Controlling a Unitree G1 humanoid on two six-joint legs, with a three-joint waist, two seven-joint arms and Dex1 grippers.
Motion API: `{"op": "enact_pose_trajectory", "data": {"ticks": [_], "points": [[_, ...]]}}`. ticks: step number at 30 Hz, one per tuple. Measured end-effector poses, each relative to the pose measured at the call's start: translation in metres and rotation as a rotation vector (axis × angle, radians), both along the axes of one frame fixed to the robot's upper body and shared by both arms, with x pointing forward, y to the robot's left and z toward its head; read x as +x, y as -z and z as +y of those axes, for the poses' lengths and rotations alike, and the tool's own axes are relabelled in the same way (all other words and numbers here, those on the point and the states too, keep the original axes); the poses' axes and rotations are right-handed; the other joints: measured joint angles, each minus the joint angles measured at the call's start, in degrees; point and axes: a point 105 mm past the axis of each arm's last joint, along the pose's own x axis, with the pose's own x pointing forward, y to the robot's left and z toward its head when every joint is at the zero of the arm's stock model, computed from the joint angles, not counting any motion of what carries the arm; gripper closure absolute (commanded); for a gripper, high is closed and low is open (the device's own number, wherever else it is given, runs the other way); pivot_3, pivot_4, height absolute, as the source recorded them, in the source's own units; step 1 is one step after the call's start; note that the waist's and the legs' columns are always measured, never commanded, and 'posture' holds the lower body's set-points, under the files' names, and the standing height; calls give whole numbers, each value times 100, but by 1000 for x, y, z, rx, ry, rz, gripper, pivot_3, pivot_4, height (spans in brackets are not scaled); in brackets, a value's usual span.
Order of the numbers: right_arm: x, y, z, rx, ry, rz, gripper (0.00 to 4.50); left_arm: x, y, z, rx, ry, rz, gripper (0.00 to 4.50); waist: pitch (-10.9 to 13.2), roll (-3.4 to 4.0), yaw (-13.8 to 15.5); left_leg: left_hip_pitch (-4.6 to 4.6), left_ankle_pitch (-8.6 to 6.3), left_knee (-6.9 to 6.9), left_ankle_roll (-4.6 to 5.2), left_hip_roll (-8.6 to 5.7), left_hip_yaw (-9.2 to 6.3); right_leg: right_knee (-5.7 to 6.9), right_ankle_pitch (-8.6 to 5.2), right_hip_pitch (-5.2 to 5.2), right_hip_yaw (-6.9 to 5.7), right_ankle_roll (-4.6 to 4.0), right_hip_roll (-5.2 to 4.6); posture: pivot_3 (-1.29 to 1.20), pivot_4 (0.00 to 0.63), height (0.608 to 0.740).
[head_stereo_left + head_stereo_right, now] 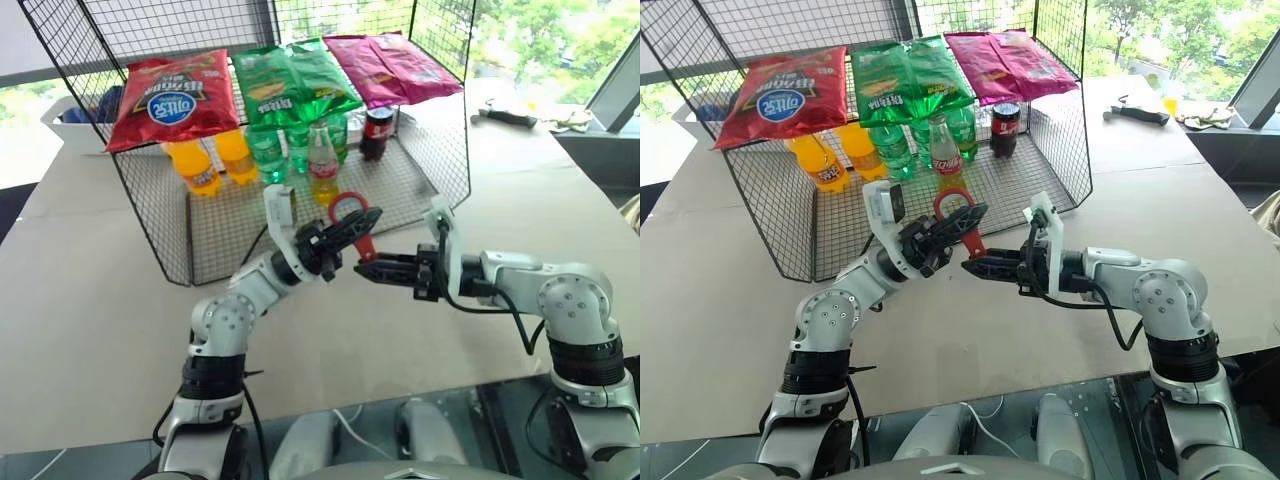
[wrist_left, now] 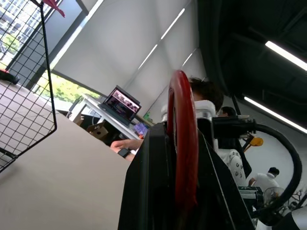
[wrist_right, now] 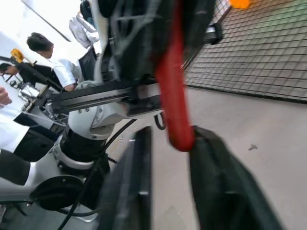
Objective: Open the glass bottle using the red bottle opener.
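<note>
We find the left hand (image 1: 345,236) closed on the red bottle opener (image 1: 352,222), a flat, glossy ring-headed tool. The right hand (image 1: 372,269) is closing around its tapering handle tip. The glass bottle (image 1: 322,165), smooth, narrow-necked and red-labelled, stands at twelve o'clock inside the wire rack (image 1: 420,190). Risk: a shallow pinch could let the opener slip during handover.

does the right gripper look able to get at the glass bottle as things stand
Probably not yet: the right gripper is closing on the red bottle opener, held by the left gripper. The glass bottle stands beyond them in the wire rack.
</note>
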Motion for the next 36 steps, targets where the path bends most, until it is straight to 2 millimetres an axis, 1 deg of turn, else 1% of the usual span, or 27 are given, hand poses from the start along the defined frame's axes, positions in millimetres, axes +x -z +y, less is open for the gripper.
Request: {"op": "enact_pose_trajectory", "data": {"ticks": [5, 10, 12, 13, 14, 15, 17, 24, 28, 32, 36], "points": [[-2, -3, 3, 32, -17, 9, 4483, -3, -2, 2, -26, 18, -2, 4500, 0, 0, -18, 0, 0, 0, 0, 0, 1, 0, 0, 0, 0, 0, 0, 0, 150, 740], [-4, 0, 5, 29, -30, 38, 4483, -5, 2, 4, -23, 27, 14, 4500, 0, 1, -43, -1, 0, -1, 0, 0, 0, -1, 0, 0, 0, 0, 0, 0, 150, 740], [-4, 0, 4, 25, -30, 37, 3655, -6, 2, 3, -20, 29, 13, 4500, 0, 1, -46, -1, 0, 0, 0, 0, 0, -2, 0, 0, 0, 0, -1, 0, 150, 740], [-3, -3, 4, 28, -30, 23, 3023, -7, 6, -1, 6, 39, 23, 4500, 1, 2, -54, -1, 0, 0, 0, -1, 0, -1, 0, 0, 1, 0, -1, 0, 150, 740], [-3, -4, 5, 30, -32, 17, 2595, -8, 7, -2, 10, 45, 29, 4500, 1, 2, -59, -1, 0, 0, 0, -1, 0, -1, 0, 0, 1, 0, -1, 0, 150, 740], [-3, -7, 6, 32, -34, 0, 2394, -10, 11, -7, 22, 62, 43, 4500, 1, 1, -70, -1, 0, 0, 0, -1, -1, -1, 0, 0, 0, 0, -1, 0, 150, 740], [-4, -10, 7, 33, -35, -23, 2394, -10, 13, -9, 32, 65, 47, 4500, 1, 1, -93, -1, 0, -1, 0, 0, -1, -1, 0, -1, 0, 0, 0, 0, 150, 740], [-7, -7, 8, 10, -52, -24, 2394, -9, 12, -9, 33, 58, 47, 4500, 1, 2, -118, -2, 0, -1, 0, 2, -1, -1, 0, -1, 0, 0, -1, 0, 150, 740], [-9, -2, 7, -25, -62, -27, 2394, -8, 12, -9, 34, 52, 49, 4500, 1, 2, -120, -2, 0, -2, 0, 1, -1, -2, 0, -1, 0, 0, -2, 0, 150, 740], [-12, 7, 7, -61, -85, -10, 2394, -7, 10, -8, 30, 42, 47, 4500, 1, 2, -120, -2, 0, -2, 0, 2, -1, -2, 0, -1, 0, 0, -1, 0, 150, 740], [-13, 7, 7, -63, -89, -9, 2394, -7, 10, -8, 28, 42, 48, 4500, 1, 2, -118, -2, 0, -2, 0, 2, -1, -2, 0, -1, 0, 0, -1, 0, 150, 740]]}}
